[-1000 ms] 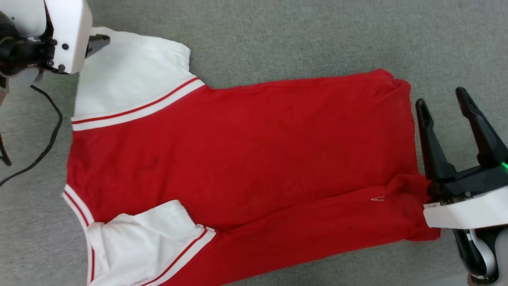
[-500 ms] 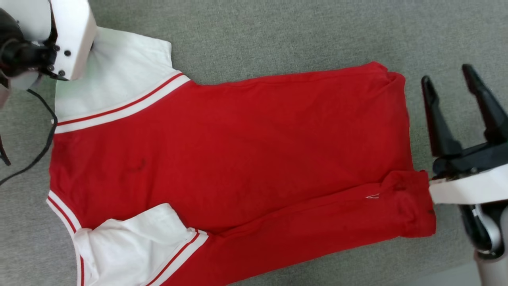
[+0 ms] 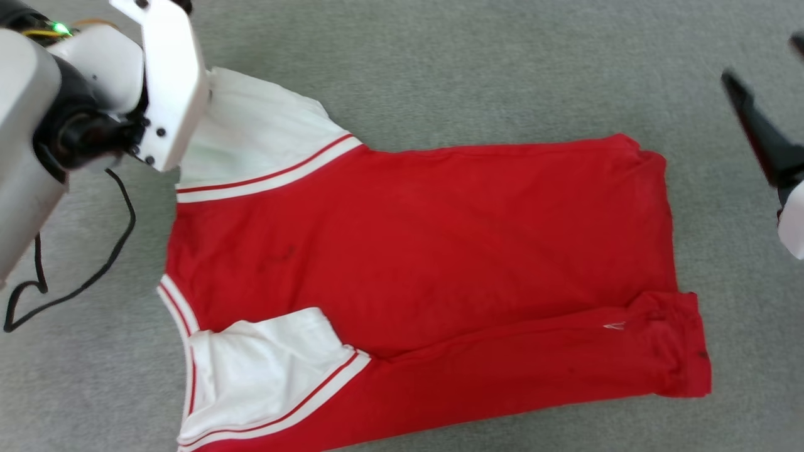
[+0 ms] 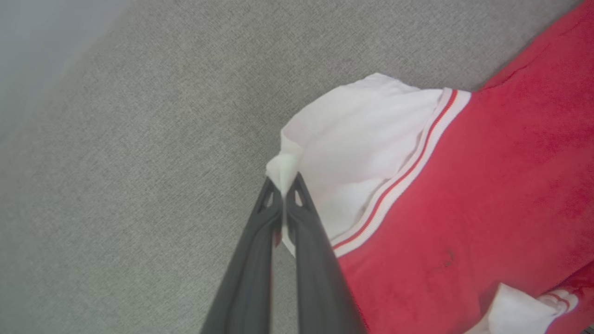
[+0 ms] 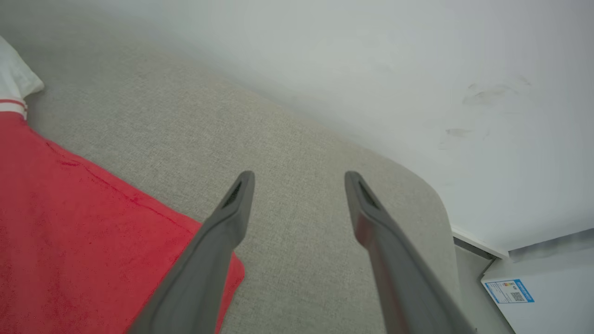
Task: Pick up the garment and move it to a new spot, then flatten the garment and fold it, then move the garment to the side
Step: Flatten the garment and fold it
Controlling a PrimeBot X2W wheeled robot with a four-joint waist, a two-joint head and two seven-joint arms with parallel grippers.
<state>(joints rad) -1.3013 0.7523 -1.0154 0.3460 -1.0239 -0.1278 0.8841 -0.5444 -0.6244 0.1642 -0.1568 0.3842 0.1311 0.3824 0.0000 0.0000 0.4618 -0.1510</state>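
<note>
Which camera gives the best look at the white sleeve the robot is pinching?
The left wrist view: the left hand is shut on the white sleeve, close and unblocked. In the head view the arm covers part of that sleeve. The right wrist view catches a small corner of it.

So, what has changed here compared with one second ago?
The left fingers closed on the edge of the white sleeve of the garment. The right fingers drew away from the red hem, staying open. The garment lies spread on the grey surface as before.
</note>
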